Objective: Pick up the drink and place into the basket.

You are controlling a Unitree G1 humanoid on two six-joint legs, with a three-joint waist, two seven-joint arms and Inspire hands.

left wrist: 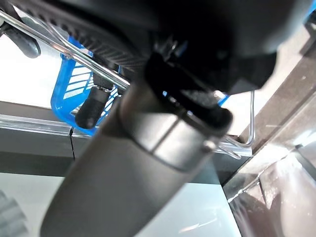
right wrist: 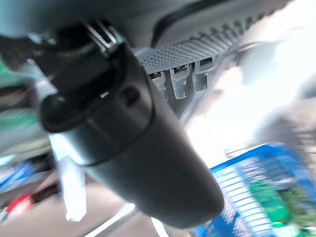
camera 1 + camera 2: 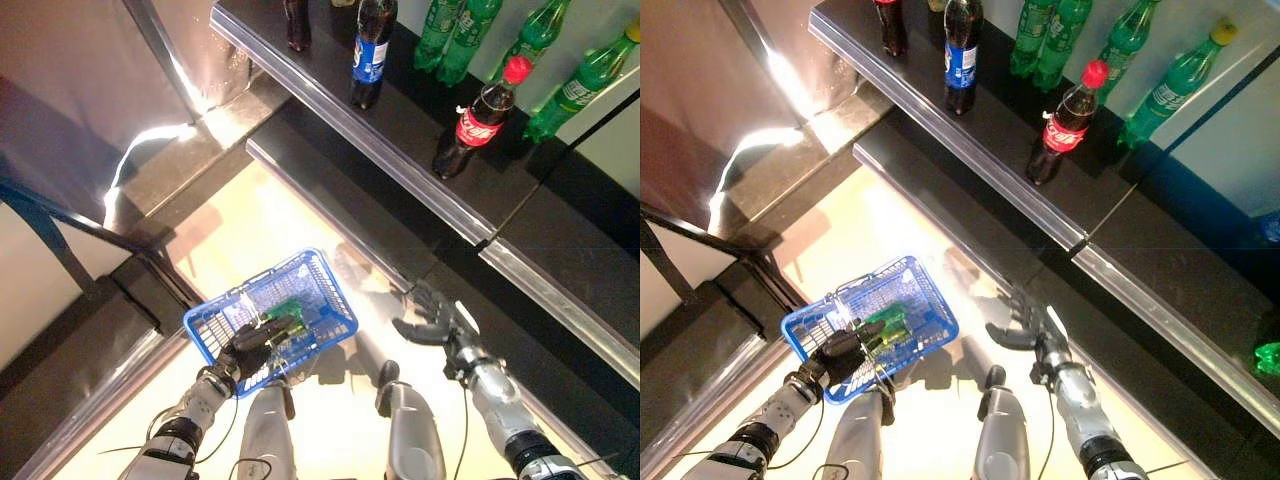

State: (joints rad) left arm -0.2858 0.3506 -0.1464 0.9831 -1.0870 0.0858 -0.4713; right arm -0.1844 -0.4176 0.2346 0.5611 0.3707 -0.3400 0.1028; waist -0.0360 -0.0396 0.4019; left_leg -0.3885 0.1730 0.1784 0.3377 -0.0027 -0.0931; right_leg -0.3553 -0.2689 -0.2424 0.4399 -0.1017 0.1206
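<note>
Green drink (image 3: 285,312) inside blue basket (image 3: 320,275), left hand (image 3: 252,345) gripping basket handle, right hand (image 3: 437,318) spread empty

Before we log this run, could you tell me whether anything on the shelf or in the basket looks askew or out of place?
Nothing looks spilled or damaged. The left hand grips the blue basket, which holds a green bottle lying on its side. The right hand is open and empty. On the shelf, the bottles stand, though they appear slanted from this viewpoint.
</note>
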